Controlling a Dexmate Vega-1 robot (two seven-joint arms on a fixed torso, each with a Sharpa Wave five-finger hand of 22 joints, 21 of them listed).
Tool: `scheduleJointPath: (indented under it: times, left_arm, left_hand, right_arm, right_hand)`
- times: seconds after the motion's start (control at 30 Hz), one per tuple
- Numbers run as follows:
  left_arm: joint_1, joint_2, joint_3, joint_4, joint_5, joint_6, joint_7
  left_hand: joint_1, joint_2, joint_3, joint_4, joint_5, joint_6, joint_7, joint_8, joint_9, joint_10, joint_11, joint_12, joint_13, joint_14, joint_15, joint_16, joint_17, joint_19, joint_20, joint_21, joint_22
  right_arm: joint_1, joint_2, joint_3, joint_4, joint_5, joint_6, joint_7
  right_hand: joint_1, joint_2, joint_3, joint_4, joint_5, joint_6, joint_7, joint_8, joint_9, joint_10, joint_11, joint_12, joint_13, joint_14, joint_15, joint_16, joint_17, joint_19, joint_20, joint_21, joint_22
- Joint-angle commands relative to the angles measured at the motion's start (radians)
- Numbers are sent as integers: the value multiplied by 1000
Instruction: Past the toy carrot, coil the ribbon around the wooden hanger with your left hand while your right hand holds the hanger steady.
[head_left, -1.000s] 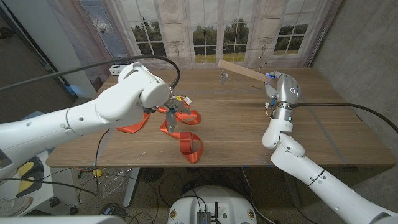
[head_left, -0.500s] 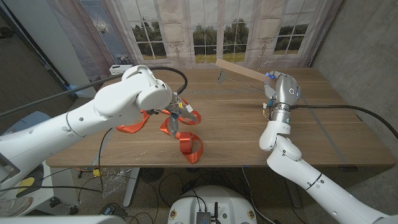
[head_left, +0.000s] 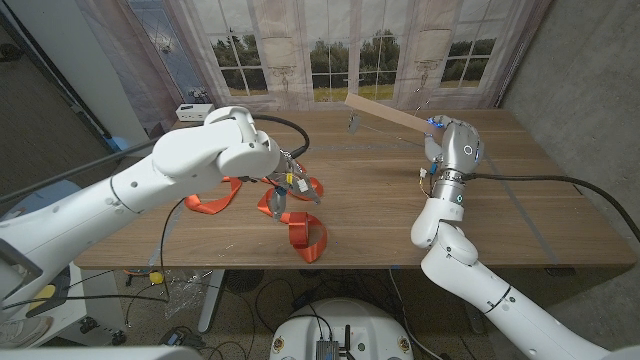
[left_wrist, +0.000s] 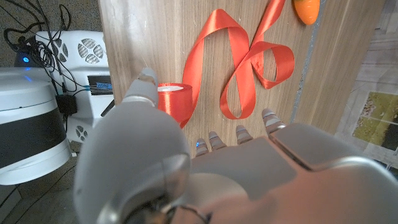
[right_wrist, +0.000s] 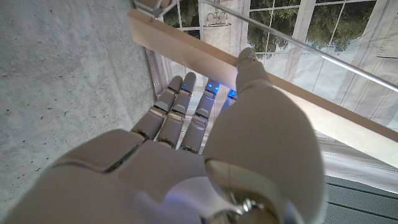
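Table (head_left: 380, 215): wooden, set before curtained windows.
Ribbon (head_left: 300, 230): orange-red satin, lying in loose loops on the left half of the table, near its front edge; one loop stands upright nearest the front. Same loops visible in the left wrist view (left_wrist: 239, 68).
Toy carrot (left_wrist: 306, 9): orange, lying on the table just beyond the ribbon loops; cut off by the picture edge.
Wooden hanger (head_left: 385, 113): pale bar raised above the far right part of the table, tilted, a metal clip (head_left: 357, 123) hanging at the left end. Well apart from the ribbon.
Right hand (head_left: 438, 140): raised at the far right, clasping the right end of the hanger. In the right wrist view (right_wrist: 205, 112), fingers laid along one face of the bar, thumb across the other.
Left hand (head_left: 285, 185): poised over the ribbon loops, fingers pointing down. In the left wrist view (left_wrist: 205, 155), fingertips (left_wrist: 242, 130) spread above the ribbon. No ribbon is pinched.
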Motion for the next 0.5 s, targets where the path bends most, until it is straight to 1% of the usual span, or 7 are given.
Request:
scheduleJointPath:
  times: [0.03,0.1,0.23,0.27,0.37,0.47,0.5]
  left_arm:
    - [44,16,-51,47,17,-179,89]
    - [56,26,-64,50,18,-202,118]
    - [77,44,-90,66,-10,-240,166]
    - [80,47,-95,73,-21,-250,174]
    - [88,55,-103,85,-31,-281,199]
    - [97,61,-113,98,-37,-304,225]
    - [101,63,-117,101,-37,-308,235]
  left_hand:
    - [1,-13,-8,-1,4,-40,3,9,2,1,7,7,2,-57,4,7,3,-9,5,5,2]
    - [0,-14,-10,0,5,-38,1,10,2,4,7,9,2,-52,3,9,3,-6,5,7,3]
    - [-2,-16,-18,3,8,-23,-3,17,3,24,0,19,3,-32,-11,15,3,10,4,13,2]
    - [-3,-16,-19,3,9,-20,-2,18,3,28,0,21,3,-28,-13,16,3,16,0,15,2]
    - [-2,-15,-23,4,11,-15,0,20,3,37,-1,25,3,-19,-16,18,3,23,5,18,2]
    - [-1,-15,-26,4,13,-3,-6,24,3,48,-5,29,4,-7,-21,20,2,29,1,19,2]
    - [0,-15,-28,4,14,4,-1,27,3,53,0,31,4,-3,-19,21,2,33,4,20,2]
  right_arm:
    - [-1,33,-19,3,-28,-46,-19]
    - [3,37,-23,6,-30,-49,-19]
    - [12,45,-32,13,-34,-56,-19]
    - [15,48,-34,16,-35,-58,-19]
    - [22,53,-42,20,-40,-65,-19]
    - [28,57,-51,22,-46,-73,-17]
    - [30,59,-53,24,-48,-77,-17]
  right_hand:
    - [32,37,0,6,7,183,155,7,26,7,2,4,3,9,-166,-3,1,-1,-25,5,2]
    - [33,37,0,6,7,185,155,7,25,9,3,4,3,10,-167,-2,2,0,-24,5,2]
    - [33,37,-1,6,7,184,156,6,25,8,2,3,3,10,-167,-3,3,0,-24,6,2]
    - [33,37,-1,6,7,183,154,6,25,8,2,3,3,10,-167,-4,3,0,-25,6,2]
    - [33,37,-1,6,7,183,154,6,25,8,0,3,4,11,-167,-4,3,-1,-25,6,2]
    - [34,37,-2,6,7,185,155,7,25,9,1,2,3,11,-167,-4,4,-1,-25,6,2]
    - [34,37,-2,7,7,185,155,7,25,9,2,2,3,11,-166,-4,4,0,-24,7,2]
